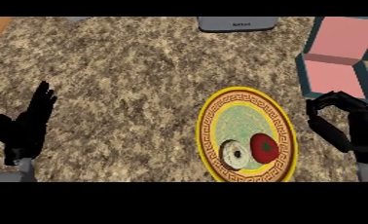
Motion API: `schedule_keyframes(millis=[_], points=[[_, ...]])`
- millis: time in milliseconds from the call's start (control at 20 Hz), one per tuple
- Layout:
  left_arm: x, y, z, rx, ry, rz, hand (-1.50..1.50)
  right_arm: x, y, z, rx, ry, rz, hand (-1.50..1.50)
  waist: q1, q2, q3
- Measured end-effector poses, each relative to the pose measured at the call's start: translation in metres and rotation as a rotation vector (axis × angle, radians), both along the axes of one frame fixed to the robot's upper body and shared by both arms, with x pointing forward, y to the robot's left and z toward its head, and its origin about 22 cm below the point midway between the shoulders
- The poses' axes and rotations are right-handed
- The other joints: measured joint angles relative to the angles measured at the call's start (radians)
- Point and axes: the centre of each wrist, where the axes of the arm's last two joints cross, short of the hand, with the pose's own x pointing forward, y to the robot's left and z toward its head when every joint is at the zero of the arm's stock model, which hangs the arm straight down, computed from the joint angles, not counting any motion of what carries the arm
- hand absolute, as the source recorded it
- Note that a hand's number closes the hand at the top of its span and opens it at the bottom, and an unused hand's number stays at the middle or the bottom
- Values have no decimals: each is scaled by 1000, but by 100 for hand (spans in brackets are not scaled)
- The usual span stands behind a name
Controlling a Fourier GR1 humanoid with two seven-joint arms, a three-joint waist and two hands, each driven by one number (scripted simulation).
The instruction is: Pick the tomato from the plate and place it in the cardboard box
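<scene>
A red tomato [265, 148] lies on the lower right of a round plate [246, 101] with a yellow and orange patterned rim. A white ring-shaped doughnut [234, 154] sits just left of it on the same plate. The box [335, 57], teal outside with pink flaps and inside, stands at the right edge beyond the plate. My right hand [338, 121] hovers right of the plate, between it and the box, fingers curled and holding nothing. My left hand [28, 123] rests open at the far left, fingers up.
A grey appliance [236, 24] sits at the counter's far edge, above the plate. The speckled stone counter [129, 82] stretches between my two hands. An orange corner [4, 23] shows at the top left.
</scene>
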Motion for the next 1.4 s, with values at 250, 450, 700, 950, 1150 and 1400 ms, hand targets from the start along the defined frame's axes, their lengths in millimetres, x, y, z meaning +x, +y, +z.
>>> schedule_keyframes(millis=[250, 450, 700, 950, 1150, 1400], points=[[-3, -16, -14, -24, 22, 19, 0, -53, -4, -1, -193, -33, -138, -150, -1, -4, 6], [-2, -36, -22, -30, 21, 15, 0, -88, -5, 21, -325, 22, -167, -150, 8, -2, 7], [2, -45, -22, -26, 23, 5, 0, -114, 6, 64, -407, 172, -179, -150, 23, 0, 7], [11, -58, -19, -21, 16, -12, 0, -122, 25, 105, -464, 325, -163, -150, 43, 4, 7], [13, -68, -16, -20, 13, -29, 0, -113, 35, 116, -516, 452, -160, -150, 62, 7, 9], [19, -71, -15, -24, 14, -40, 0, -97, 53, 126, -563, 567, -151, -150, 75, 9, 10]])
